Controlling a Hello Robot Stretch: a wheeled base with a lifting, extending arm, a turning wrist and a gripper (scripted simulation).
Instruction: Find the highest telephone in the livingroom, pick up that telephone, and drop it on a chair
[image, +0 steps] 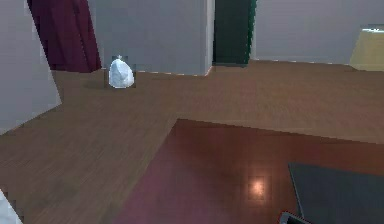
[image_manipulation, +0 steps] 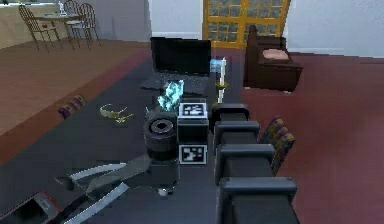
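A small flat dark slab (image_manipulation: 35, 207), judged to be the telephone though its shape is not certain, lies on the dark glossy counter (image_manipulation: 60, 150) at the arm side view's lower left. The thin-fingered dark pincer (image_manipulation: 85, 182) is seen just right of it; whether anything is held cannot be told. The pincer should be lined up squarely with the slab before any lift is tried. The brown armchair (image_manipulation: 272, 60), upper right, is well apart and could be used for the drop.

White bag (image: 121, 72) lies on wooden floor (image: 220, 100); laptop (image_manipulation: 180, 55) stands near candle (image_manipulation: 221, 72).
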